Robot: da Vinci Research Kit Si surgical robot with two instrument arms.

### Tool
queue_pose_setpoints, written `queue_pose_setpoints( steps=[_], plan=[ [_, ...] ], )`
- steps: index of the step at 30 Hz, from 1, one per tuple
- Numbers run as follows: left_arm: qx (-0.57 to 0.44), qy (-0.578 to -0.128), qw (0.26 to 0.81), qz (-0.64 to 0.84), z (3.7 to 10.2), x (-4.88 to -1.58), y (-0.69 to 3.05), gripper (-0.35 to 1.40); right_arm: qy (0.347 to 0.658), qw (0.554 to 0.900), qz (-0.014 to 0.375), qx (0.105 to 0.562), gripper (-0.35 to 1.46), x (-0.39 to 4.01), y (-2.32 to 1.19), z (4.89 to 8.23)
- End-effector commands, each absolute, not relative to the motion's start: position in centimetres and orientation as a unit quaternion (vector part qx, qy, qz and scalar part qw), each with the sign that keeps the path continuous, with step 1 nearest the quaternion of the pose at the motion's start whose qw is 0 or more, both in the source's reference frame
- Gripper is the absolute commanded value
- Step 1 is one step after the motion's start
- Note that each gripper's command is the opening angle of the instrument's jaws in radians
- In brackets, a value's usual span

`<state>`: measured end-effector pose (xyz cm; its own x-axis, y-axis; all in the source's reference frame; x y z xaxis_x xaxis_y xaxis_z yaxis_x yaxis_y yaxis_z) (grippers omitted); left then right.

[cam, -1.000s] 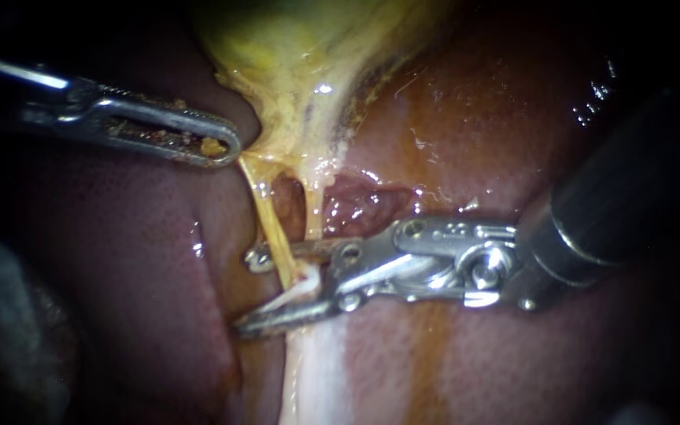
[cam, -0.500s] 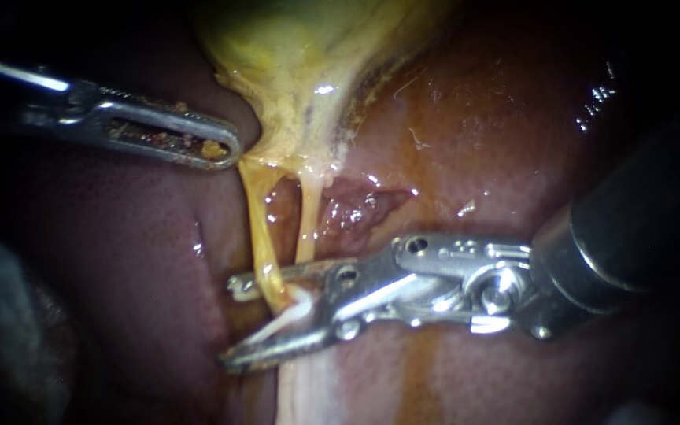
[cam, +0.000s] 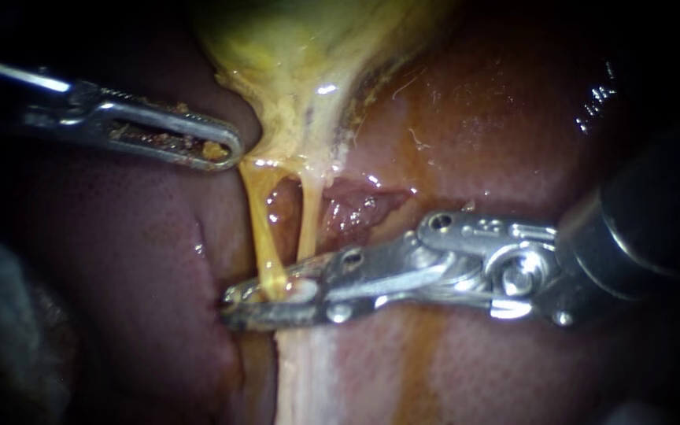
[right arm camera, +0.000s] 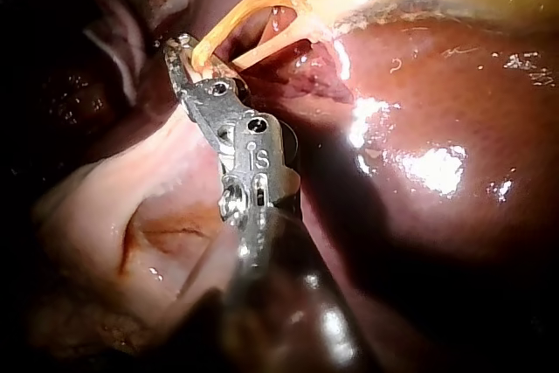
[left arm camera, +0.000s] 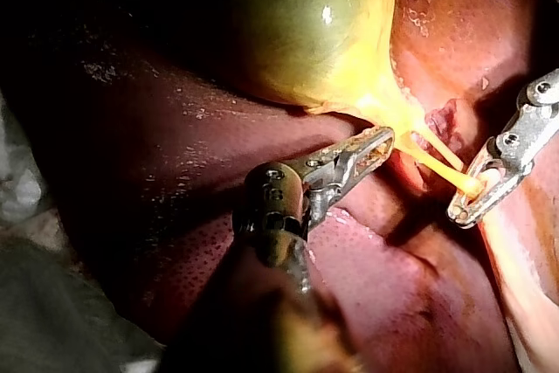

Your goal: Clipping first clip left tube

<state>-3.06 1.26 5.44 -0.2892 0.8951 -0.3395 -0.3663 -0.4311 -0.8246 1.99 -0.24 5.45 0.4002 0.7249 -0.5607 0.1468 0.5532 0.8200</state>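
Two thin yellow tubes hang from the neck of the gallbladder (cam: 301, 63). My right instrument (cam: 234, 303) has its jaws shut on the left tube (cam: 261, 228) near its lower end, one jaw on each side. The right tube (cam: 308, 216) runs just behind the jaws, outside them. In the right wrist view the same jaws (right arm camera: 183, 54) pinch the tube (right arm camera: 231, 15). My left instrument (cam: 230, 148) is shut on the edge of the gallbladder's neck and holds it out to the left; the left wrist view shows its jaws (left arm camera: 380, 141) there.
Dark red liver (cam: 120, 236) surrounds the tubes on both sides. A raw patch of tissue (cam: 356, 208) lies behind the tubes. A pale band of tissue (cam: 308, 370) runs down from below the right instrument's jaws.
The right instrument's jaws, open around the left tube a second ago, have come together on it. Its tip has slid a little left and down. The left instrument has stayed still.
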Motion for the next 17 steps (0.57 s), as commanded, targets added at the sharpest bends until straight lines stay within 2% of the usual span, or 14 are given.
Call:
queue_pose_setpoints(
  steps=[1, 5, 17],
  plan=[
    [-0.415, -0.318, 0.428, 0.737, 5.44, -3.06, 1.26, -0.35, 0.503, 0.716, 0.211, 0.436, -0.35, 1.98, -0.24, 5.44],
    [-0.415, -0.318, 0.428, 0.737, 5.44, -3.06, 1.26, -0.35, 0.491, 0.725, 0.211, 0.434, -0.35, 1.95, -0.27, 5.42],
    [-0.415, -0.318, 0.428, 0.737, 5.45, -3.06, 1.27, -0.35, 0.491, 0.726, 0.211, 0.433, -0.35, 1.95, -0.27, 5.43]
  ],
)
